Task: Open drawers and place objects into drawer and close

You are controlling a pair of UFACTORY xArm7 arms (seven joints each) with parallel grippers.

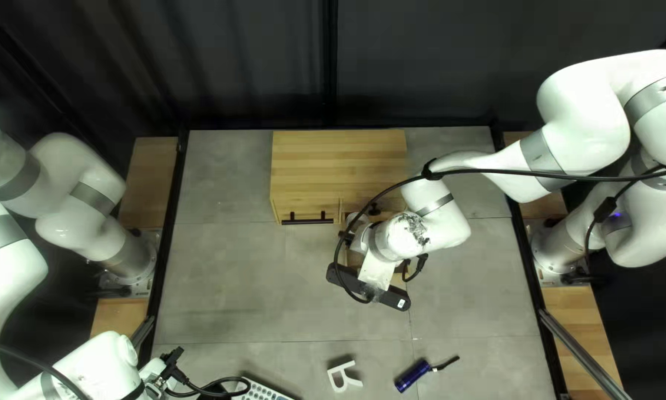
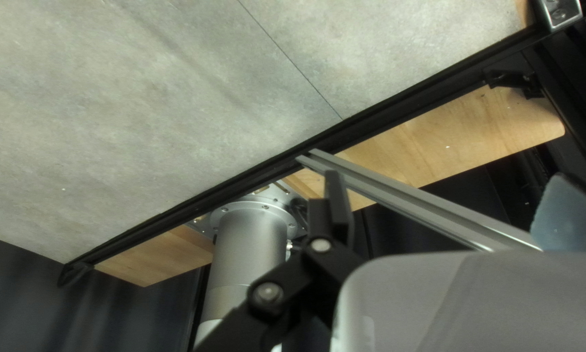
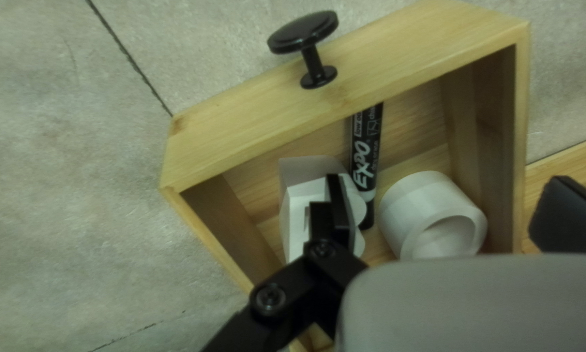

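Inside the open drawer [image 3: 345, 98] lie a black marker [image 3: 366, 146], a white hollow cylinder [image 3: 407, 208] and a pale object [image 3: 299, 195], partly masked by the right gripper [image 1: 377, 272], fingers apart. Only the top left view, where the arm largely covers the drawer, shows the white letter [image 1: 343, 376], blue flashlight [image 1: 413, 376] and cut-off keyboard [image 1: 257, 391]. Left gripper [image 1: 155, 370]: fingers apart.
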